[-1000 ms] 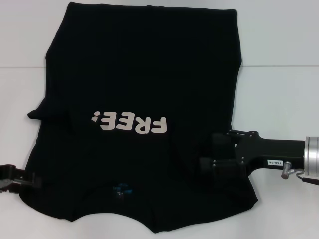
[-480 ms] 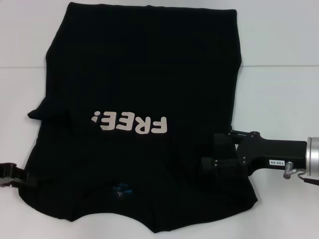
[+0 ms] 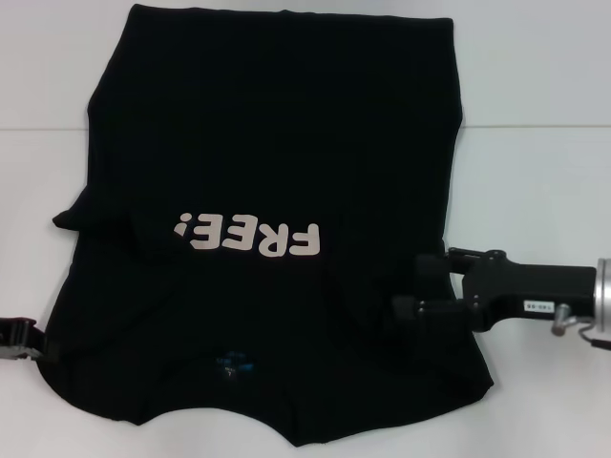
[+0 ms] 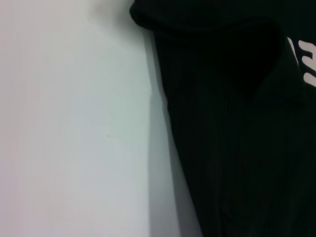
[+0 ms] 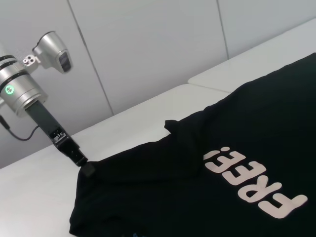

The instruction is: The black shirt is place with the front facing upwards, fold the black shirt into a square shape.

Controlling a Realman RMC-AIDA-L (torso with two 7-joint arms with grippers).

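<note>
The right gripper (image 3: 406,291) hovers open above the black shirt (image 3: 277,143) just beside its right edge, below the white lettering (image 3: 246,236). The left gripper (image 3: 38,341) touches the shirt's left edge, but I cannot tell whether its fingers pinch it. The shirt lies flat, front up, on the white table (image 3: 544,181). A grip on only one layer, or uneven pulls, could bunch the fold.
</note>
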